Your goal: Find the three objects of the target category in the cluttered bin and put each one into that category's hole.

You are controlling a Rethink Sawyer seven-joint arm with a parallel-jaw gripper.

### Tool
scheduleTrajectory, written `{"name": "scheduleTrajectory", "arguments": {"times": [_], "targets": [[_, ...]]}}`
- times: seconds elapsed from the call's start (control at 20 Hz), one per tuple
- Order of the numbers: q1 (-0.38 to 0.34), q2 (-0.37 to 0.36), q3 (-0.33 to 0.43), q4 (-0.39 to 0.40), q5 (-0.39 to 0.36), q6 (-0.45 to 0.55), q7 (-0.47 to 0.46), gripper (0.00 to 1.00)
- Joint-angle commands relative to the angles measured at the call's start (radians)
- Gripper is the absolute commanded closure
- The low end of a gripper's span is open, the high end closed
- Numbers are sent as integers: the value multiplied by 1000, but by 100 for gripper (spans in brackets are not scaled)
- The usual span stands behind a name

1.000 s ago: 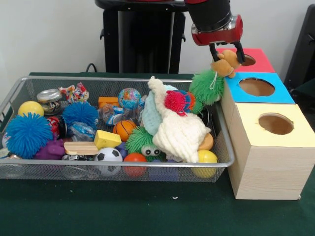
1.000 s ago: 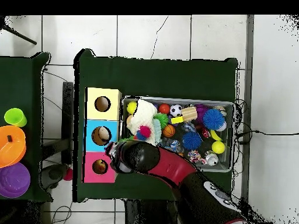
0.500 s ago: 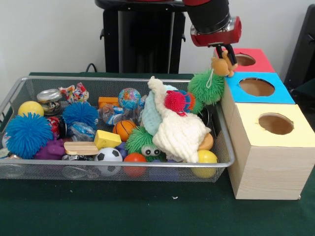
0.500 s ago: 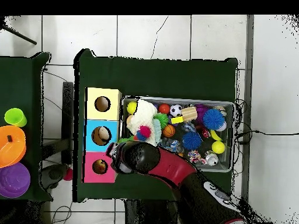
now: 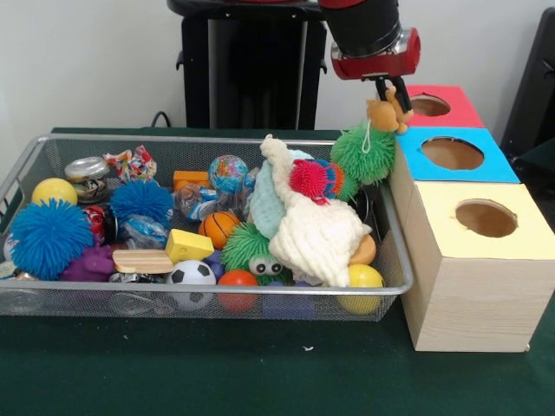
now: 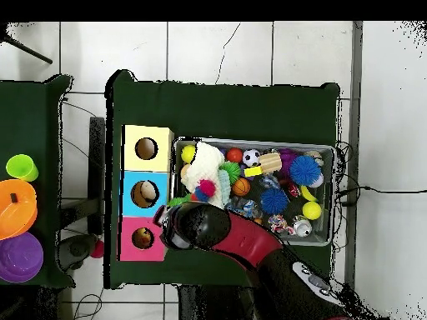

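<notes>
Above the bin's corner nearest the boxes, the gripper [image 5: 388,89] is hanging from the red and black arm [image 6: 242,237], its dark fingers closed on a small tan plush toy [image 5: 386,113]. A thin white string is running down from that toy to a green puffer ball [image 5: 364,154], which is resting just beside the blue-topped box [image 5: 451,156] and over the rim of the bin [image 5: 173,139]. Behind it, the red-topped box [image 5: 455,108] is sitting at the far end of the row, and its hole [image 5: 430,106] is lying open a little to the side of the gripper; the yellow-topped box [image 5: 486,225] is standing nearest the front camera. Inside the wire basket, a large blue puffer ball [image 5: 49,237] is resting at the end far from the boxes, with a second, smaller blue puffer ball [image 5: 141,200] lying nearer the middle. A cream knitted cloth [image 5: 312,230] is draping over the heap, and a pink spiky ball [image 5: 310,179] is sitting on top of it. A yellow ball [image 5: 54,191], a small football [image 5: 191,276] and a tiny basketball [image 5: 219,229] are lying among the clutter. From overhead the arm is covering the gripper and the green ball, reaching toward the red-topped box.
</notes>
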State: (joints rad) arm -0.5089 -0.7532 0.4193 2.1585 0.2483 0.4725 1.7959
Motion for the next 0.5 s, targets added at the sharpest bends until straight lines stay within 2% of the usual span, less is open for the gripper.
{"name": "scheduleTrajectory", "arguments": {"times": [0.05, 0.35, 0.5], "targets": [[11, -28, -26, -82, 13, 137, 134, 100], [8, -87, -13, -68, 28, 212, 142, 100], [1, -100, 3, -45, 55, 201, 150, 100]]}}
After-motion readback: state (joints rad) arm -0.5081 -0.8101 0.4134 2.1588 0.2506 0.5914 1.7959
